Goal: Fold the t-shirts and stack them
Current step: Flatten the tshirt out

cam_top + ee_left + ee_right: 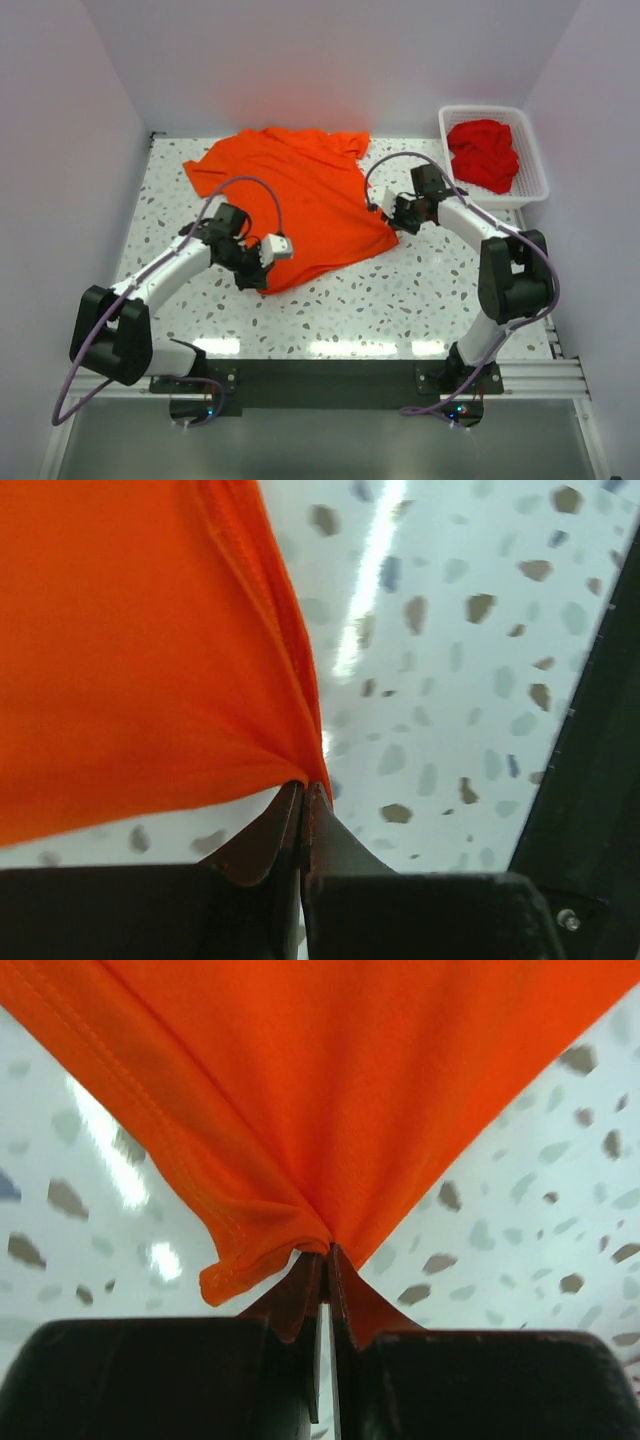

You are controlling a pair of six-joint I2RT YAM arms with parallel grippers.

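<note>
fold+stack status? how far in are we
Early. Done: nothing folded or stacked in view. In hand: the orange t-shirt lies spread on the table, with the left gripper and right gripper each shut on a near hem corner. Left: fold it, then the crumpled red shirts in the white basket.

The t-shirt (pixel 300 200) is a plain bright orange-red, the bundled cloth (pixel 483 153) a deeper plain red, its basket (pixel 535 160) white with an open lattice pattern, and the table (pixel 400 300) white, speckled all over with grey and brown flecks.
</note>
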